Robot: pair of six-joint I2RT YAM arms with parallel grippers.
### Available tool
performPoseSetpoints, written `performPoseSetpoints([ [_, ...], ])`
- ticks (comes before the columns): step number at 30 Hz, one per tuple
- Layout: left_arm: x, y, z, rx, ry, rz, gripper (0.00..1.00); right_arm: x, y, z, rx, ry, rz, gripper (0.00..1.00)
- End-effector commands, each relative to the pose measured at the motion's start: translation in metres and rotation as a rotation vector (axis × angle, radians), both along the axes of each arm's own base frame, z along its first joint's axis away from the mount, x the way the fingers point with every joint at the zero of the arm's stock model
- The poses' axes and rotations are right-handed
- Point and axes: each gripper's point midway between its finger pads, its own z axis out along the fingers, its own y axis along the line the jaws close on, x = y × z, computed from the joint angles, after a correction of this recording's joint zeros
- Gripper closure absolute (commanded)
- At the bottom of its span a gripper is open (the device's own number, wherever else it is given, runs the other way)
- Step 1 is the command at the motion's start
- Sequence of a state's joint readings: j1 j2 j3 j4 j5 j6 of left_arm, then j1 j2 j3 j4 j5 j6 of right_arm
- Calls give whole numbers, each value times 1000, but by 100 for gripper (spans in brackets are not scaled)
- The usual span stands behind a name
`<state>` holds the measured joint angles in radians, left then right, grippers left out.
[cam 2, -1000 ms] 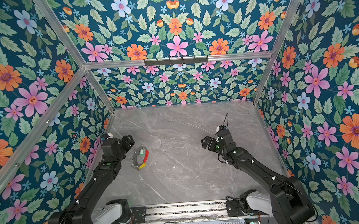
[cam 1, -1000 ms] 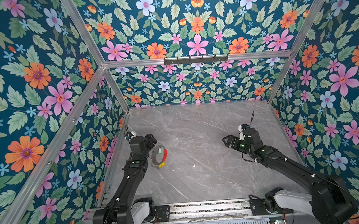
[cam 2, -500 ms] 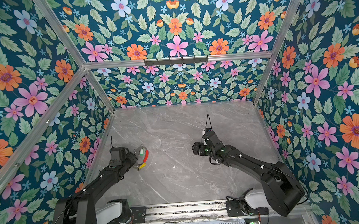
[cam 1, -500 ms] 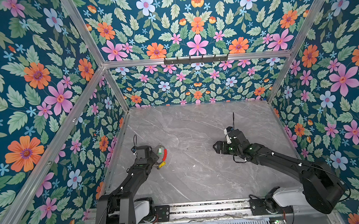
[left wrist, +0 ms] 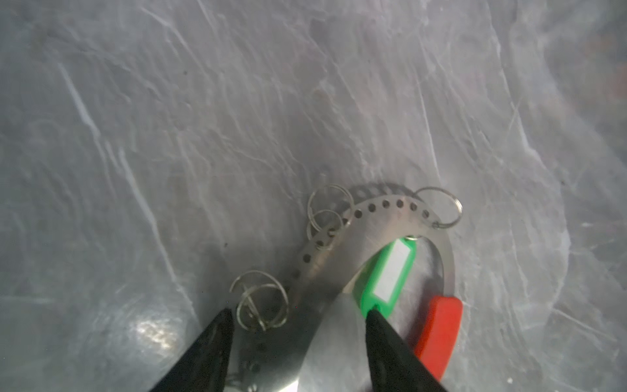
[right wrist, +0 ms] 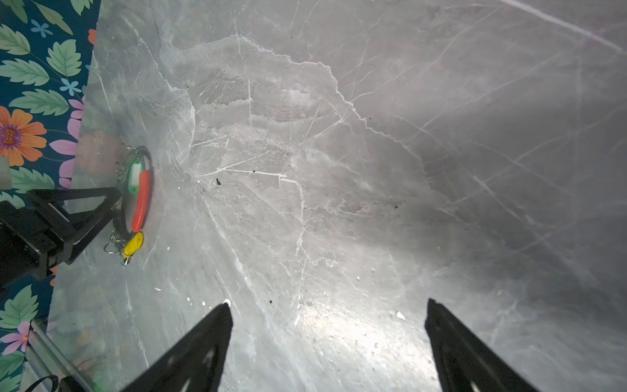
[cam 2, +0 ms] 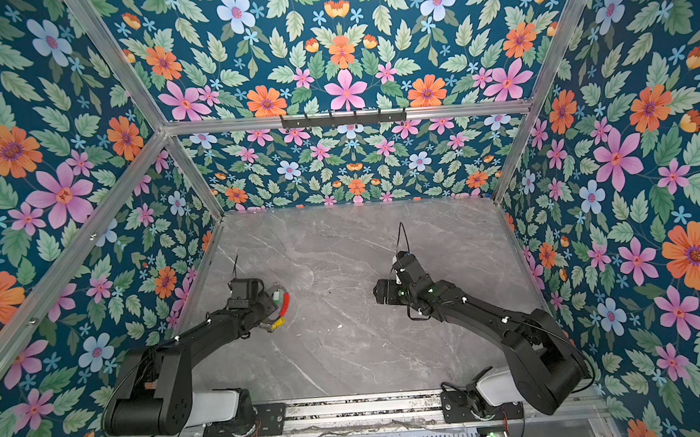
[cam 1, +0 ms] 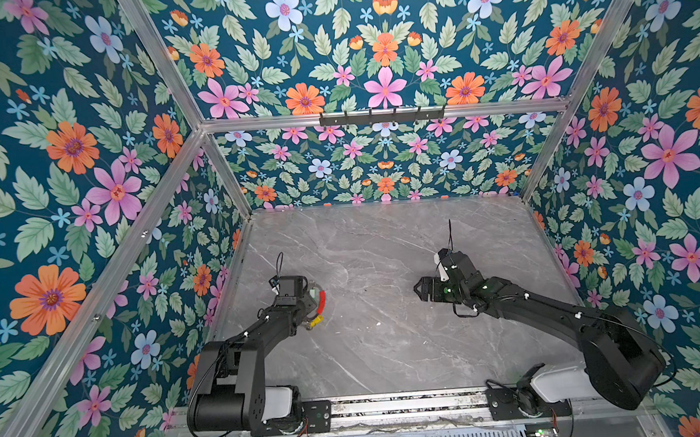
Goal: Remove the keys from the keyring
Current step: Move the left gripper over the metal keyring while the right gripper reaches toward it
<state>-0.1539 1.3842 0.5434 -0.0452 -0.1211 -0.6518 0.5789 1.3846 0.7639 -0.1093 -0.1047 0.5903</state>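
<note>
Keyring (left wrist: 390,206) lies flat on the desk (cam 1: 389,350), left side near the wall, red sleeve (cam 1: 322,302) on the arc facing mid-desk. Green key (left wrist: 390,271) inside the hoop, long axis parallel to the sleeve, ring end pointing away from left tool (left wrist: 298,310). Yellow key (right wrist: 133,245) outside, at near end. Left tool unclenched, jaws straddling the hoop band. Right tool (right wrist: 328,303) spread wide, empty, well apart.

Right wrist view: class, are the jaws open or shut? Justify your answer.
Open: the jaws of the right gripper stand wide apart, with only bare table visible between them.
</note>
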Motion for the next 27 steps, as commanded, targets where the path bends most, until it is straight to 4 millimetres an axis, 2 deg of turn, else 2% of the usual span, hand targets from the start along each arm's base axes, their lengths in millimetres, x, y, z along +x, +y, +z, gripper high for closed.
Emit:
performPoseSetpoints([
  [1,-3,3,-4,89,63,-7,41,1,1,2,-12,-6,15,9],
  [3,-5,3,-8,102,104,-7,44,1,1,6,-11,-15,17,9],
  [6,-7,-2,-17,84,141,-29,56,0,0,10,-3,-23,14,10],
  [9,-7,-15,-21,71,157,-69,66,0,0,12,0,-30,13,10],
  [14,-9,-45,-21,63,142,-133,74,-1,3,10,10,-17,23,10],
  [20,-20,-83,-24,-13,128,-181,80,-7,17,10,37,-46,51,12],
  [27,-37,-133,-18,-98,84,-234,80,-7,29,7,53,-48,27,15],
])
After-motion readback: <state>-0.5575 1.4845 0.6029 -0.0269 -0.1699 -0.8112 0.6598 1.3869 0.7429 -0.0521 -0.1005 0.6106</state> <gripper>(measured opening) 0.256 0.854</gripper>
